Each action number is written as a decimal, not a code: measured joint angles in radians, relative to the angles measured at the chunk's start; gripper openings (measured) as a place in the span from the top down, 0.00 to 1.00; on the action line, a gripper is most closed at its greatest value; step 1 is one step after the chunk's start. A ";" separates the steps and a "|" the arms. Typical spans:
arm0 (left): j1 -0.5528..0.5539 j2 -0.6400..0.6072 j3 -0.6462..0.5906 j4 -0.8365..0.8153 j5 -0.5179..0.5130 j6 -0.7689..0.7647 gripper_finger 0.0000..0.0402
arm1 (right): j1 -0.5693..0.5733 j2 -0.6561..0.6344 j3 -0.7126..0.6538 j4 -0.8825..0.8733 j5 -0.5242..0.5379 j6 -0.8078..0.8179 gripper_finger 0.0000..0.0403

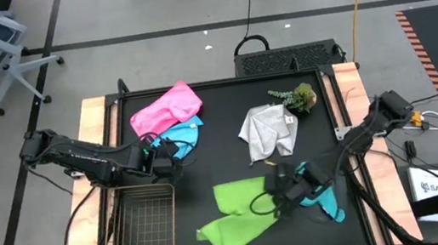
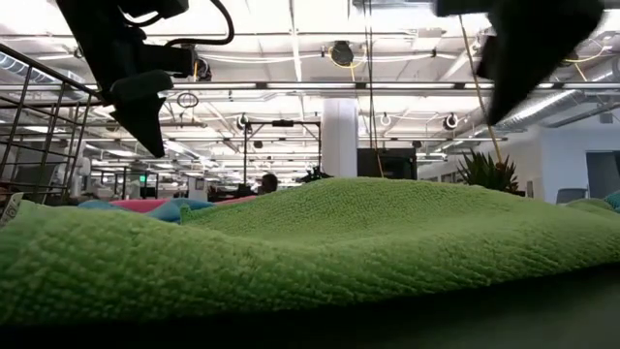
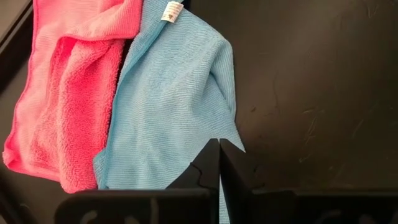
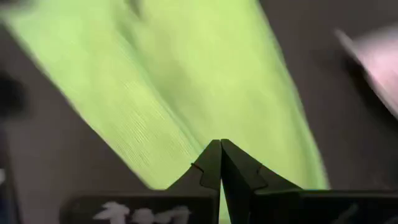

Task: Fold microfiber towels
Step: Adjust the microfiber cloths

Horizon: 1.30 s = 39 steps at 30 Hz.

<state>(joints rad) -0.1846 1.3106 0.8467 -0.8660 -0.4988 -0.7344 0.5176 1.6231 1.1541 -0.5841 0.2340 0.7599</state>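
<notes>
High view first: my right gripper [image 1: 280, 202] hangs over the lime green towel [image 1: 236, 214] in the lower middle of the frame, its fingers pressed together. Whether a pinch of the cloth is between them, I cannot tell. My left gripper [image 1: 173, 153] is in the left half, just beside the light blue towel [image 1: 182, 135], fingers together too. I judge the green one is the towel in hand; to fold it well I should take one free corner only, lift it a little, and lay it on the opposite corner so the edges meet. I count five towels: one pink towel [image 1: 167, 108] at upper left, the light blue one touching it, one pale grey-white towel [image 1: 270, 130] in the middle, the green one, and one teal towel [image 1: 326, 202] at lower right. Also one potted plant [image 1: 298, 97] and one wire basket [image 1: 142, 236].

Low view: the green towel [image 2: 320, 252] fills the bottom half as a crumpled hill; both arms come down from the top corners.

Left wrist view: my closed fingers [image 3: 219, 171] hover above the edge of the blue towel [image 3: 174, 99], pink [image 3: 68, 106] beside it at left.

Right wrist view: my closed fingers [image 4: 221, 165] point onto the green cloth [image 4: 186, 93].
</notes>
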 joint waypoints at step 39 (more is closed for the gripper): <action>0.000 0.000 0.000 0.004 0.000 0.008 0.95 | 0.187 -0.024 -0.077 -0.496 -0.393 0.568 1.00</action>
<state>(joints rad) -0.1844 1.3102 0.8467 -0.8621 -0.4988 -0.7263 0.7042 1.5994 1.0775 -1.0804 -0.1587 1.3282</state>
